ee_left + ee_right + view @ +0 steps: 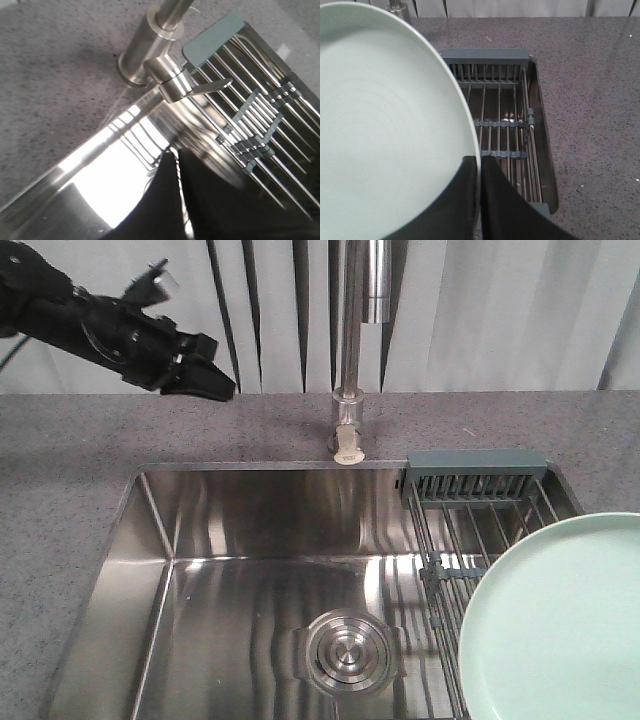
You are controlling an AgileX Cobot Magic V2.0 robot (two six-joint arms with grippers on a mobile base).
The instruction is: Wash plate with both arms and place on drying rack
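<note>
The pale mint-green plate (560, 625) hangs over the right end of the sink, above the drying rack (480, 502). In the right wrist view my right gripper (479, 161) is shut on the plate (385, 125), one black finger on each side of its rim. Beyond it lies the drying rack (502, 122) with steel wires and a grey-green end bar. In the front view the right gripper is out of sight. My left gripper (207, 380) is shut and empty, raised over the counter at the back left. In its wrist view the left gripper (173, 153) has only a thin slit between the fingers.
A steel sink basin (250, 580) with a round drain (345, 650) fills the middle. The tall faucet (350, 350) rises behind it; its lever handle (202, 88) points toward the rack (260, 120). Speckled grey counter (590, 100) surrounds the sink.
</note>
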